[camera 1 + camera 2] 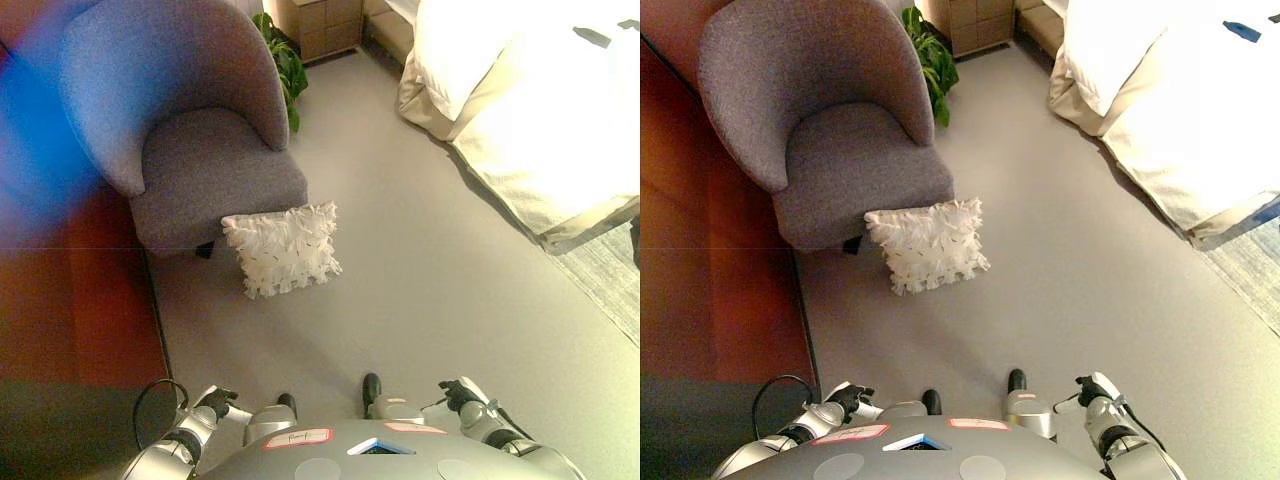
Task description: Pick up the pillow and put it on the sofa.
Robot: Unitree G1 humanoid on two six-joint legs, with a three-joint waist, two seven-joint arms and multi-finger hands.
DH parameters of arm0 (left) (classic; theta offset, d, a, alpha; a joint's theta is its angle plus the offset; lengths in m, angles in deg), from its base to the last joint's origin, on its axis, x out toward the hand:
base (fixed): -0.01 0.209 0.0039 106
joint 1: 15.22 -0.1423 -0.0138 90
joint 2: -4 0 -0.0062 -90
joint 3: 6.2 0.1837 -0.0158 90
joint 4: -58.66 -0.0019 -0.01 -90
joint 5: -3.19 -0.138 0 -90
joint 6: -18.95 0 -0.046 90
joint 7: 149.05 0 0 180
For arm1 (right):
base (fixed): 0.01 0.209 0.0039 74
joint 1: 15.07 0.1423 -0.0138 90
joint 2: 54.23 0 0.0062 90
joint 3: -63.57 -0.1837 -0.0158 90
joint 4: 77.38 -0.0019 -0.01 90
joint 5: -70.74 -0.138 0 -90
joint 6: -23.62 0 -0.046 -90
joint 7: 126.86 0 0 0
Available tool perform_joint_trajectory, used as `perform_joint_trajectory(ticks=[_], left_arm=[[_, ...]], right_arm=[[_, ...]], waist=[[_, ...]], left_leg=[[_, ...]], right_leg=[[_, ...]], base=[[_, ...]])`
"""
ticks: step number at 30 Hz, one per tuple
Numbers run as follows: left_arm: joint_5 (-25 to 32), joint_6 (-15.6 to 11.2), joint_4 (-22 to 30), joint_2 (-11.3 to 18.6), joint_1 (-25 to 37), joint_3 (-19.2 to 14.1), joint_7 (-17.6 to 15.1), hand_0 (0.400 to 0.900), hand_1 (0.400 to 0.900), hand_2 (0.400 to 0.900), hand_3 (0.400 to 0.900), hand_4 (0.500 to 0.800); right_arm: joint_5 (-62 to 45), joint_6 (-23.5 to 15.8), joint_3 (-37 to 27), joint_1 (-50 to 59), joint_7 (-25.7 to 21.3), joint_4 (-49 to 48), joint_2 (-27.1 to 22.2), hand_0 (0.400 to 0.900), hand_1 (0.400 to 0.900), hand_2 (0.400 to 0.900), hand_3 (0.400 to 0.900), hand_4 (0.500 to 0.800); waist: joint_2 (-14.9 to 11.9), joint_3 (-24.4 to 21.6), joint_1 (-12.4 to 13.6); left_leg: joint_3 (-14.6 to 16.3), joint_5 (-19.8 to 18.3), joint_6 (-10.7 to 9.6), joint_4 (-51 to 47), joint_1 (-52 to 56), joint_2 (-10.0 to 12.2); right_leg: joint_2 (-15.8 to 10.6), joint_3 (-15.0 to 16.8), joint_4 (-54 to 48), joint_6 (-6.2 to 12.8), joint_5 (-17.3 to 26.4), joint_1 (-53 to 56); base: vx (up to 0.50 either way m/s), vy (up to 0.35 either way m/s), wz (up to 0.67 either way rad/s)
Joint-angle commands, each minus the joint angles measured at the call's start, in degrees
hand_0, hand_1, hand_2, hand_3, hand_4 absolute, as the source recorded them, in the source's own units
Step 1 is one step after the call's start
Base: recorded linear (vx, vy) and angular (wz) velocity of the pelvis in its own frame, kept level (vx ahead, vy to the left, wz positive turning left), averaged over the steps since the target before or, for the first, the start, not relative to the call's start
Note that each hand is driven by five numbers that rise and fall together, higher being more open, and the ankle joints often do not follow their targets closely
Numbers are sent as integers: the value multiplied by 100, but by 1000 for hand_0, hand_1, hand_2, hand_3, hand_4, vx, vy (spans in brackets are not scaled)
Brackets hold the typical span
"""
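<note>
A white ruffled pillow (283, 248) stands on the grey floor, leaning against the front of a grey armchair-style sofa (215, 165); it also shows in the right eye view (930, 243). The sofa's seat is bare. My left hand (213, 402) is low at the bottom left, far from the pillow, with its fingers open and nothing in it. My right hand (462, 394) is low at the bottom right, also far from the pillow, fingers open and holding nothing.
A bed with white and cream bedding (540, 110) fills the upper right. A green plant (285, 65) and a wooden cabinet (325, 22) stand behind the sofa. A reddish-brown floor strip (70, 310) runs along the left. A rug's edge (610, 275) lies at right.
</note>
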Motion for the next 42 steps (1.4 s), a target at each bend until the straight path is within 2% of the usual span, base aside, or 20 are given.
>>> perform_joint_trajectory(ticks=[1, 3, 5, 9, 15, 27, 32, 36, 39, 42], left_arm=[[58, -11, -196, 67, 366, -20, -54, 900, 900, 900, 900, 800], [65, -57, -201, 82, 365, -43, 56, 900, 900, 900, 900, 800], [51, 54, -187, 62, 371, -19, 236, 900, 900, 900, 900, 800], [93, 34, -220, 83, 334, -15, 269, 900, 900, 900, 900, 800], [120, 148, -219, 95, 337, -31, 436, 900, 900, 900, 900, 800], [220, 222, -108, 81, 365, 22, 366, 900, 900, 900, 900, 800], [166, 221, -95, 80, 344, 34, 390, 900, 900, 900, 900, 800], [242, 277, -35, 72, 492, 113, 383, 900, 900, 900, 900, 800], [305, 306, -45, 48, 561, 82, 361, 900, 900, 900, 900, 800], [297, 263, -62, 40, 538, 9, 344, 900, 900, 900, 900, 800]], right_arm=[[-28, 103, 131, 427, 23, 241, -129, 900, 900, 900, 900, 800], [-60, 128, 150, 438, 56, 241, -121, 900, 900, 900, 900, 800], [-55, 163, 137, 439, 74, 208, -138, 900, 900, 900, 900, 800], [-3, 228, 166, 438, 147, 151, -157, 900, 900, 900, 900, 800], [-71, 374, 157, 401, 319, 151, -135, 900, 900, 900, 900, 800], [-15, 547, 222, 462, 393, 160, -133, 900, 900, 900, 900, 800], [-91, 608, 247, 513, 391, 160, -121, 900, 900, 900, 900, 800], [-310, 662, 255, 608, 332, 142, -169, 900, 900, 900, 900, 800], [-376, 636, 188, 669, 282, 193, -221, 900, 900, 900, 900, 800], [-305, 584, 214, 653, 289, 234, -256, 900, 900, 900, 900, 800]], waist=[[-79, 165, -52], [-88, 167, -39], [-89, 183, -32], [-91, 200, -51], [-99, 181, -57], [-49, 275, -57], [-23, 329, -58], [-13, 489, -117], [-163, 574, -188], [-262, 593, -201]], left_leg=[[-132, -216, 374, 58, -103, -552], [-135, -215, 371, 61, -101, -548], [-135, -216, 372, 69, -111, -545], [-132, -207, 374, 61, -115, -543], [-147, -216, 373, 56, -77, -548], [-146, -205, 384, 86, -109, -524], [-136, -191, 372, 158, -152, -475], [-254, -276, 355, 727, -450, -426], [-214, -672, 410, 1673, -652, -379], [-221, -674, 404, 2582, -881, -274]], right_leg=[[340, 19, 168, 72, -539, 267], [338, 12, 172, 70, -544, 273], [339, 0, 182, 71, -542, 261], [356, 20, 190, 57, -543, 241], [358, 17, 169, 55, -552, 294], [389, -4, 285, 7, -622, 228], [420, -36, 545, -65, -778, 144], [472, 60, 1080, -225, -980, -148], [347, 72, 1374, -371, -1073, -330], [302, 81, 1444, -517, -1129, -366]], base=[[0, 0, 0], [5, -9, 2], [0, 0, 0], [0, 0, 0], [0, 0, 0], [11, -9, 1], [53, -47, 1], [10, -64, 12], [43, -76, 5], [104, -92, -15]])
